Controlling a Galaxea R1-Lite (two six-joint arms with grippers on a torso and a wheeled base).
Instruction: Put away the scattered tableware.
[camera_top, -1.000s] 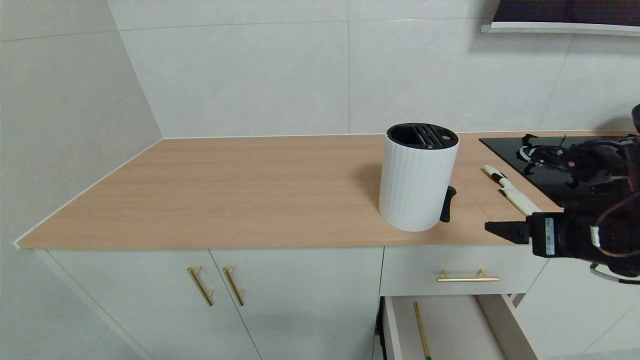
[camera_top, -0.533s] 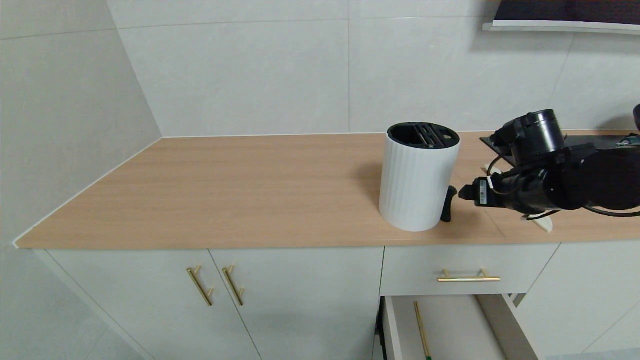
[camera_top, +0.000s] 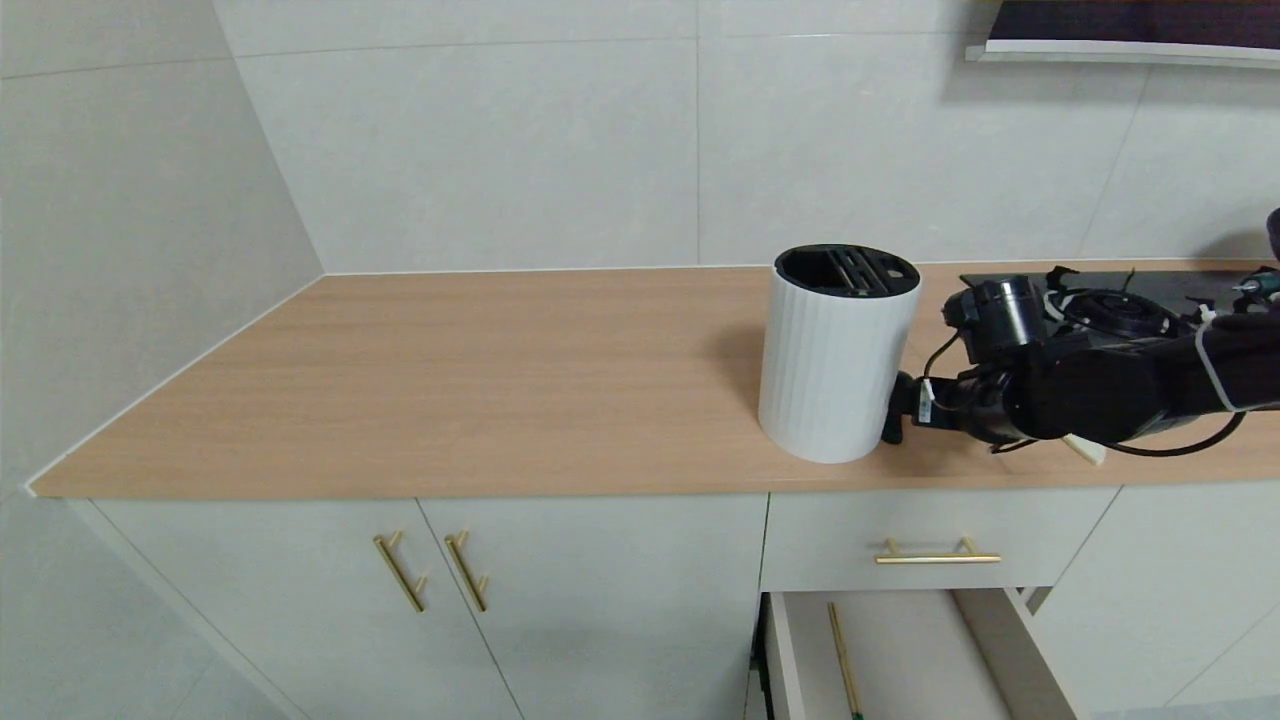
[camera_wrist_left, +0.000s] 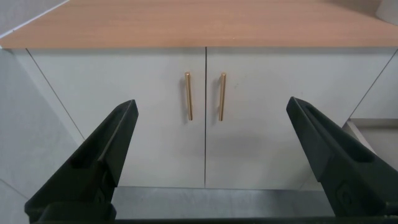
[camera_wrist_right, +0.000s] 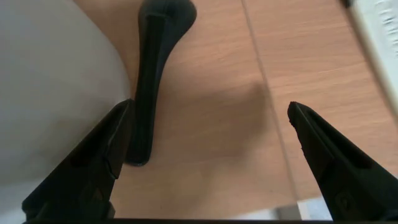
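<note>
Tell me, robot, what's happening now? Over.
Left gripper open, facing cabinet doors. Right gripper open at black handle. Handle on counter, tight beside white holder.

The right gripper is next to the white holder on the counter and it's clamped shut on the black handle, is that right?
Not quite. The right gripper is beside the white holder, but it is open, not shut. The right wrist view shows its fingers spread wide, with the black handle lying on the counter close to one finger and not gripped.
</note>
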